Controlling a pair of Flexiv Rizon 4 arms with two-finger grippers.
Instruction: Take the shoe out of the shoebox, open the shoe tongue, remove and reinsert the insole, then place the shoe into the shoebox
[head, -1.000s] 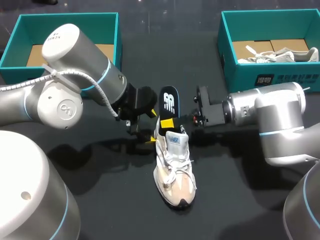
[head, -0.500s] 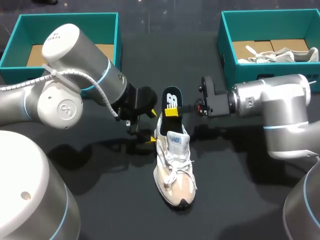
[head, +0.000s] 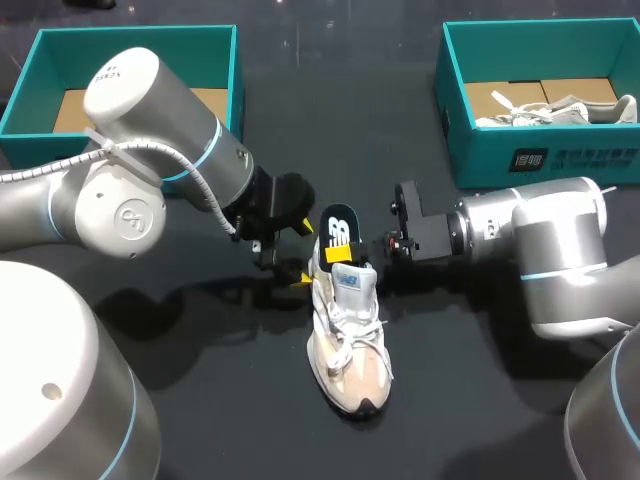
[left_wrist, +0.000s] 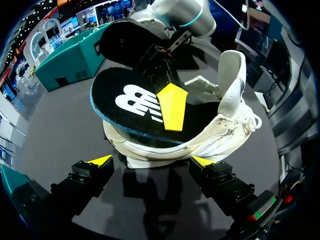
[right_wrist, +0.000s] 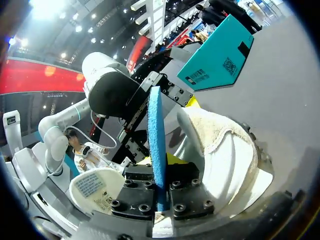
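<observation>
Head view: white & beige mesh sneaker (head: 347, 335) stands upright on black table (head: 470, 400), toe toward robot, heel away. Black foam insole w/ blue edge & white logo (head: 338, 225) sticks up out of sneaker's heel opening. It tilts back, front part down inside sneaker.

R gripper (head: 345, 255) is at sneaker's heel, on its right side, & pinches the insole. L wrist view: one yellow finger (left_wrist: 171, 106) lies flat on top of insole; other finger is under it, hidden. R wrist view: insole's blue edge runs between the fingers.

L gripper (left_wrist: 151, 161) sits just left of sneaker's heel, fingers wide apart, gripping nothing.

Teal cardboard shoebox w/ brown floor (head: 55, 65) is far back-left of sneaker. 2nd teal shoebox (head: 480, 150) is back-right of sneaker, w/ another pale shoe (head: 560, 112) in it.
</observation>
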